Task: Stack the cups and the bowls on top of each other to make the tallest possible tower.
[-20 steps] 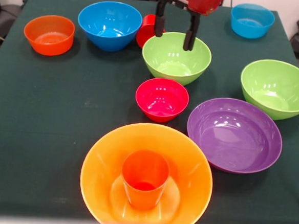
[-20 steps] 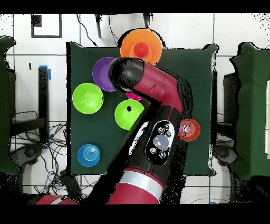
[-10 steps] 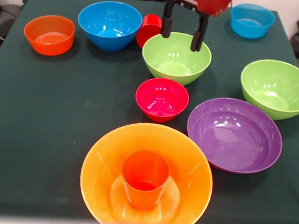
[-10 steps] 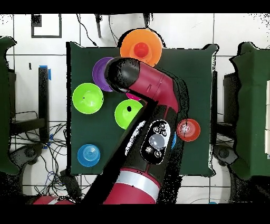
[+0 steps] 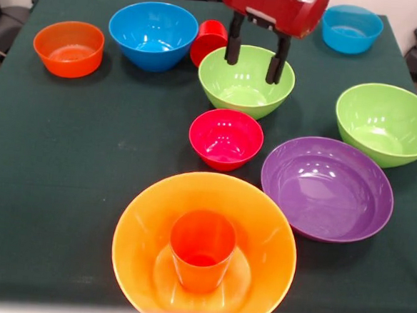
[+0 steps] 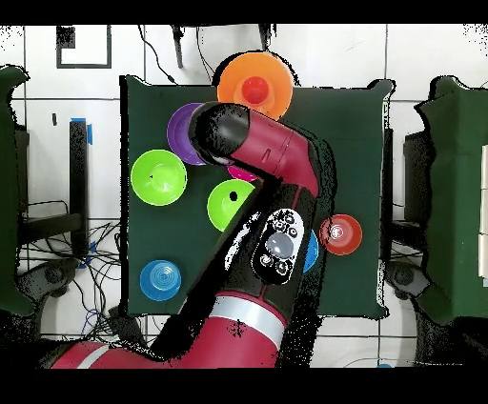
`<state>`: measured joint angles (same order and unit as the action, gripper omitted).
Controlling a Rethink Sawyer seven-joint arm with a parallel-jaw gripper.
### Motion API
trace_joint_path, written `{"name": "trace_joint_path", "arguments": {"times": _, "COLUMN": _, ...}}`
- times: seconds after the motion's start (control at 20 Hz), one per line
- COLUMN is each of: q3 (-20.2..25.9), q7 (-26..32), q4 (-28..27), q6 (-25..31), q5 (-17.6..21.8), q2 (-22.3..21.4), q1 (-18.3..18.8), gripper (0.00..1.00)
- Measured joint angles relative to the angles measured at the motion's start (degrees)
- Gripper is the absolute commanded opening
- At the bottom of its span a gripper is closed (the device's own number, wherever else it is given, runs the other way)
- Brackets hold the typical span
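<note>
Two dark fingers (image 5: 275, 59) of the hand (image 5: 254, 49) hang spread apart and empty high above the crimson bowl's front edge. Just behind the middle green bowl's left edge a red cup (image 5: 207, 40) lies beside the big blue bowl (image 5: 152, 34). At the front of the surface (image 5: 65, 161) an orange cup (image 5: 202, 249) stands upright, mouth up, inside the big orange bowl (image 5: 146, 231). The crimson bowl (image 5: 225, 138) sits on the cloth between that pair and the green bowl, apart from both. The purple bowl (image 5: 326, 188) lies just right of it, the second green bowl (image 5: 387, 123) beyond. A small orange bowl (image 5: 68, 48) and a small blue bowl (image 5: 351, 27) sit at the far corners.
</note>
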<state>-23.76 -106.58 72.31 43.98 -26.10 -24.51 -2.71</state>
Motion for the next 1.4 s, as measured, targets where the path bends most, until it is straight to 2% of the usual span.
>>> {"name": "trace_joint_path", "arguments": {"times": 0.95, "q3": 0.0, "q7": -0.2, "q4": -3.0, "q6": 0.0, "q5": 0.2, "q2": 3.8, "q1": -3.0, "gripper": 1.0}}
{"name": "trace_joint_path", "arguments": {"times": 1.4, "q3": 0.4, "q7": -0.2, "q4": -3.8, "q6": 0.0, "q5": 0.2, "q2": 4.9, "q1": -1.1, "gripper": 1.0}}
